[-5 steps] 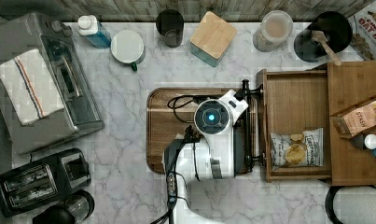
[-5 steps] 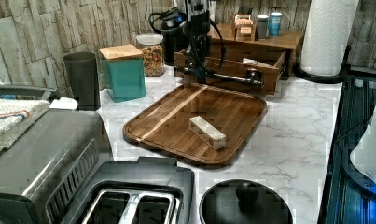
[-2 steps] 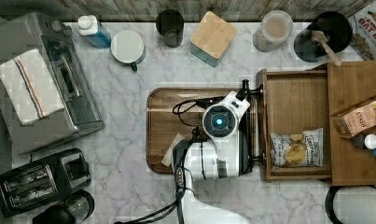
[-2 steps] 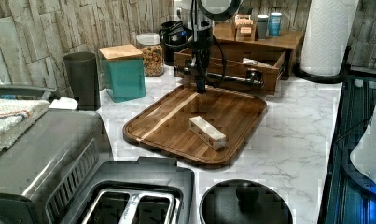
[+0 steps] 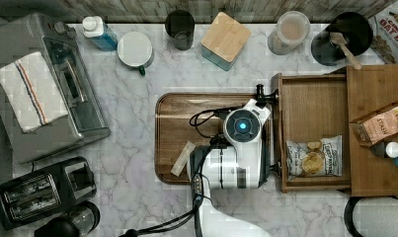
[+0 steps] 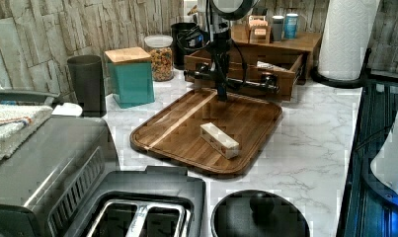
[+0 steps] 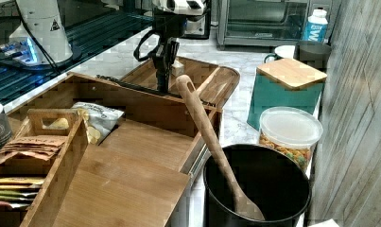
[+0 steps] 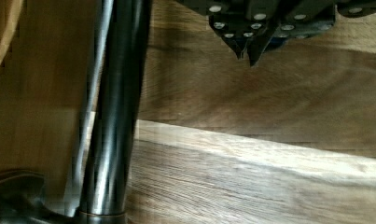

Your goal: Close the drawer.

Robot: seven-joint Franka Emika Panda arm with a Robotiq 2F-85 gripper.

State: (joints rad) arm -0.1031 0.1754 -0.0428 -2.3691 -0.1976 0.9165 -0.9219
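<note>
gripper closed, over tray | drawer open, just beyond

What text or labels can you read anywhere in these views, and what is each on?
"OAT BITES": box at the top view's upper right corner.
"STASH": tea packet on the cabinet top.
Chip bag in the drawer: print too blurred to read.
Bottle near the oven: label unreadable.

Even, soft indoor light is seen across the marble counter, with blocky compression smearing in every view. Faint, diffuse shadows are cast below the pincer onto the wooden tray. A pale highlight is carried along the dark drawer handle beside the pincer, which is rendered softly blurred.
</note>
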